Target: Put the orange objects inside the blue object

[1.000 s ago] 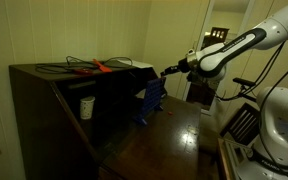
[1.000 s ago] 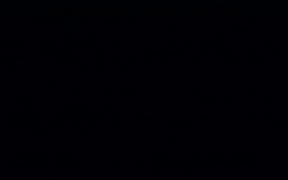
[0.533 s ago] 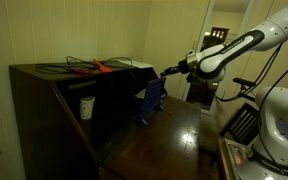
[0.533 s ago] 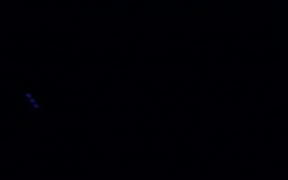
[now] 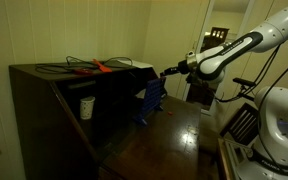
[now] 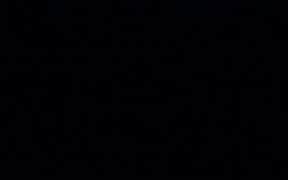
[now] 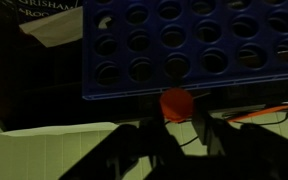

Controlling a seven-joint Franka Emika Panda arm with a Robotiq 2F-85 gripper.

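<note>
Over to the wrist view: gripper [image 7: 177, 122] clamped on a small round orange piece [image 7: 176, 102]. Dark fingers [image 7: 209, 125] narrowly apart, one on each side of the disc, holding it right at the edge of the blue object [image 7: 184, 45]. Exact pad contact hard to read in this gloom, just black shapes flanking the piece. Only that single round orange piece in sight.

Blue object fills the upper part of the wrist view and is cut off on two sides. Bright blue plastic wall, rows of round holes, darkness behind them. Beyond its left end, a book [image 7: 44, 20] with part of a printed title, mostly cropped away.

In an exterior view, blue object [image 5: 150, 103] upright on the dark wooden desk [image 5: 174, 135], gripper [image 5: 167, 72] right at its top edge, arm reaching in from the picture's right. Orange piece too small to pick out there. White cup [image 5: 86, 107] well apart from the blue object, on the side away from the arm. Orange-red tool [image 5: 99, 67] higher than the blue object, among dark cables. An exterior view comes out solid black, nothing readable.
</note>
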